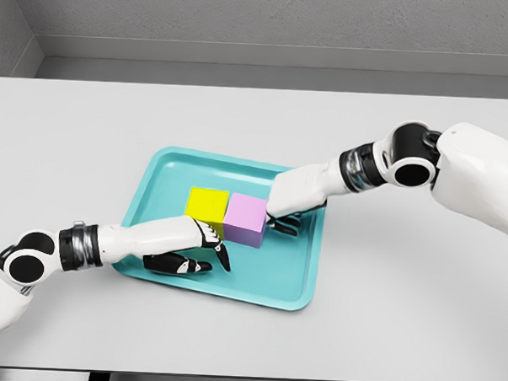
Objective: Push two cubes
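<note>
A yellow cube (206,204) and a pink cube (246,217) sit side by side, touching, on a teal tray (158,176). My left hand (203,247) lies on the tray just in front of the yellow cube, fingers relaxed and holding nothing, its fingertips close to the cube's lower front edge. From the right, my right hand (286,221) rests against the pink cube's right side, fingers loosely curled downward and grasping nothing.
The tray lies in the middle of a pale grey table (417,316), with bare tabletop on all sides. A grey wall (261,22) runs behind the table's far edge.
</note>
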